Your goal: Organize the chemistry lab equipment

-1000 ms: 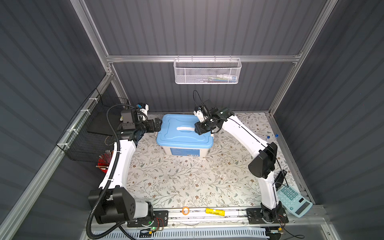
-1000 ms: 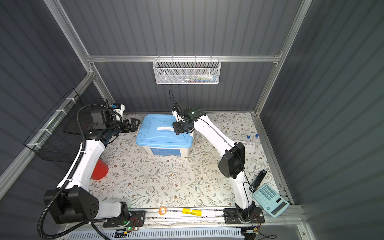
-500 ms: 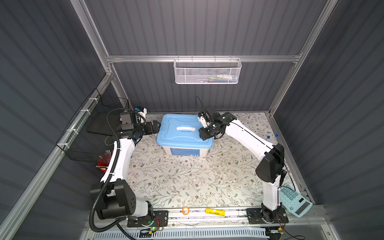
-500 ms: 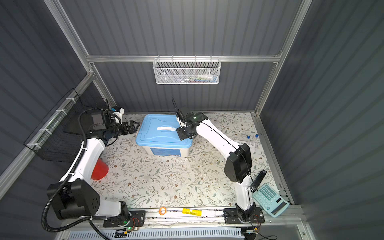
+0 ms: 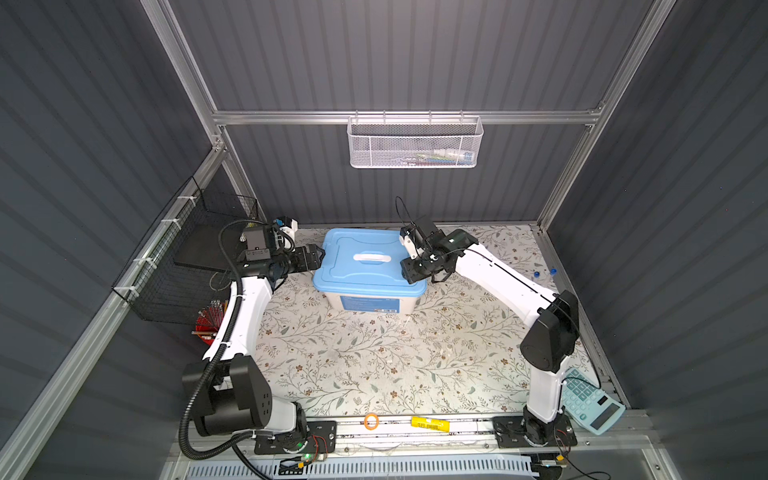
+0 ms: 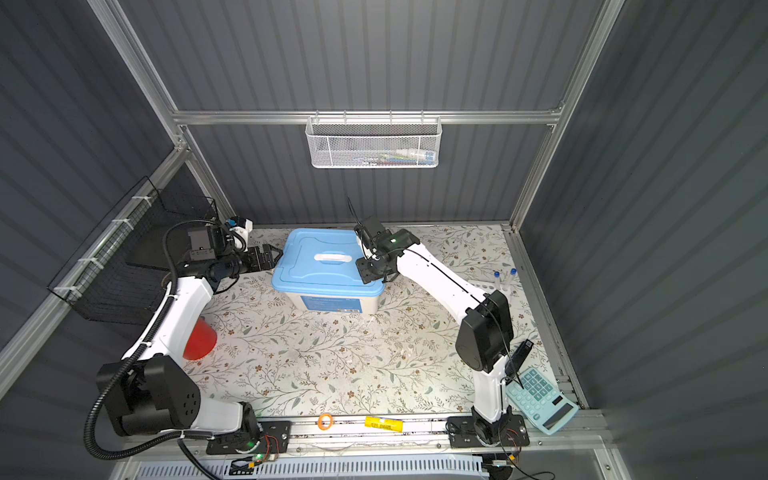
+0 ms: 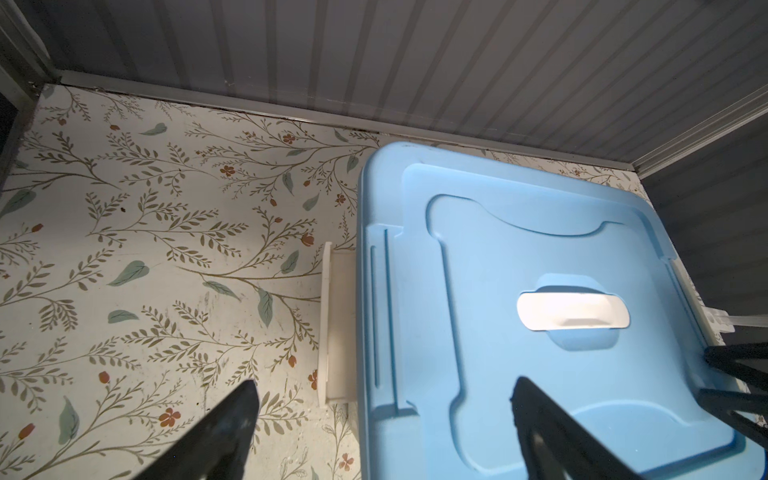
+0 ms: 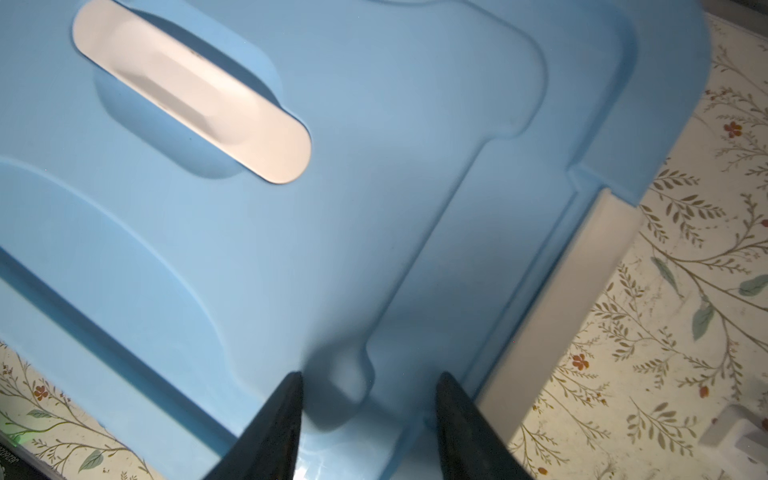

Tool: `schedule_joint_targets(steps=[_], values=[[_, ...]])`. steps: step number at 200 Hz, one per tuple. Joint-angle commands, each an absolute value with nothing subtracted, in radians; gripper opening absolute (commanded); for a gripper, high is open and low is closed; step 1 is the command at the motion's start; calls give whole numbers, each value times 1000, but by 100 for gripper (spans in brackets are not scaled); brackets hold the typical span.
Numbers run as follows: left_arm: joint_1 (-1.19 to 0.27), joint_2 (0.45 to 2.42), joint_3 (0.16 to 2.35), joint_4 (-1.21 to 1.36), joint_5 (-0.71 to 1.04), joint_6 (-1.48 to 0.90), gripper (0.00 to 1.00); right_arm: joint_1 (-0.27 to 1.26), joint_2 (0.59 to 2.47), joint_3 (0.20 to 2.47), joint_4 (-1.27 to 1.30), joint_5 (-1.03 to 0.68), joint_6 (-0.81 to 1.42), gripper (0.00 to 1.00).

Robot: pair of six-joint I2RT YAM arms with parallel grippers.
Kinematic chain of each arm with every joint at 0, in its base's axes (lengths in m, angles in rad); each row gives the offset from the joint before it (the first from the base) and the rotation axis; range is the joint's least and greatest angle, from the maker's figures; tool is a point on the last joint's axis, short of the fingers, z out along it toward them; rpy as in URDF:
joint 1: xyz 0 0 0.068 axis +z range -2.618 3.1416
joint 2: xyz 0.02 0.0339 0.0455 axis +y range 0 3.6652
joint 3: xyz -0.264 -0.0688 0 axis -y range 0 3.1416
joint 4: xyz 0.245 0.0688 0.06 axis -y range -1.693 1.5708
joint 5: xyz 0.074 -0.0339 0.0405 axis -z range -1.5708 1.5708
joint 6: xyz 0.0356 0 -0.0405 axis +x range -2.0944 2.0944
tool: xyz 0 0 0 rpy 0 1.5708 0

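Presently: floral-papered bench (image 5: 353,357), grey ribbed walls (image 5: 395,58), blue-lidded bin (image 5: 357,276) at rear centre; left gripper (image 7: 382,386) spread wide at its edge, right gripper (image 8: 370,374) parted above it.

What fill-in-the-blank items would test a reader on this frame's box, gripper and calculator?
The lid on the box is coloured ___.
Its handle is ___.
The left gripper, at the lid's end, has its jaws ___.
The pale calculator lies by the base of the ___ arm.
Missing words: blue; white; open; right.
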State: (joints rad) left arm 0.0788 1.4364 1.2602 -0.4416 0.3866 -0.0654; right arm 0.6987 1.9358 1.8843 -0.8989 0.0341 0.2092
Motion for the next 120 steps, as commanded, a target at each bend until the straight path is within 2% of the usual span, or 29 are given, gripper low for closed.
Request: schedule_joint_targets(steps=[1, 36, 83, 120], values=[[65, 1452, 1255, -445, 403, -76, 95, 698, 1957, 1839, -991, 63, 222, 53], [60, 1457, 1243, -443, 403, -77, 95, 692, 1959, 1862, -999, 63, 216, 53], [60, 1470, 1235, -428, 416, -81, 95, 698, 1949, 1963, -988, -76, 240, 54], [60, 1468, 1235, -423, 414, -74, 95, 726, 1925, 1961, -985, -90, 262, 54]])
